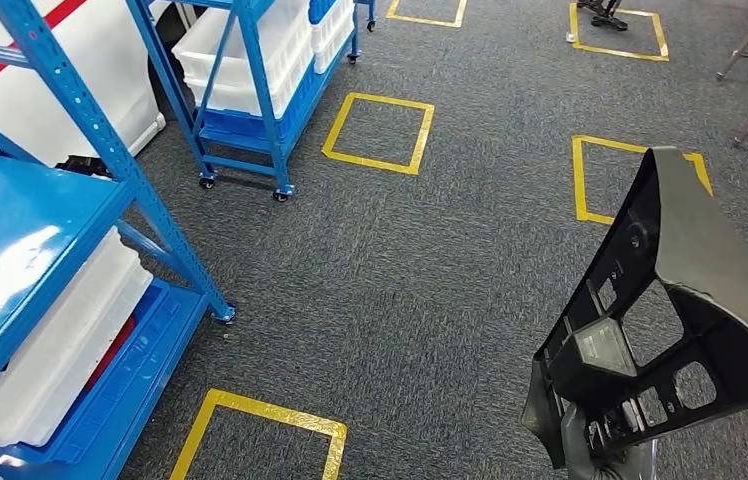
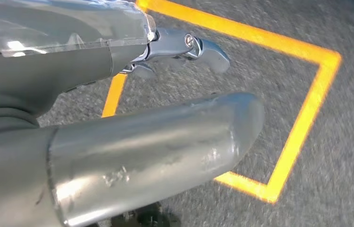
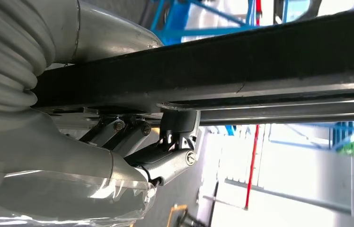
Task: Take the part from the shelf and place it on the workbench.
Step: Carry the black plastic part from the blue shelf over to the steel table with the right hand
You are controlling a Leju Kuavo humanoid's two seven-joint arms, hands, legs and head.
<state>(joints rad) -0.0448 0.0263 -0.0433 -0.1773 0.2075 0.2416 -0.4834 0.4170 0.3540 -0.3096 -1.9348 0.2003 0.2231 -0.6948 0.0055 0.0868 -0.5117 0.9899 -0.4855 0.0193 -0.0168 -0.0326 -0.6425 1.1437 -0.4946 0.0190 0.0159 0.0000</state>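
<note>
While the robot faced the open floor, its right hand [image 1: 600,455] gripped the part [image 1: 670,330] by its lower end, fingers [image 3: 165,161] curled under one dark edge and the thumb clamped over the top, which I judged was meant to keep the long black moulded piece upright and clear of its body as it walked; the part rose tilted, its hollow ribbed side with cut-outs turned toward the camera; the left hand [image 2: 180,52] hung low over the carpet holding nothing, though whether its fingers were spread or curled I could not tell; only the metal legs of a workbench were in sight, off at the right edge, so I took the carry to be only partly done; underfoot lay grey carpet [image 1: 430,270] marked with yellow tape squares [image 1: 378,132]; blue shelving [image 1: 40,250] with white bins [image 1: 60,350] stood off to the left, well apart from the part, and a second blue rack [image 1: 260,90] on castors stood further back.
</note>
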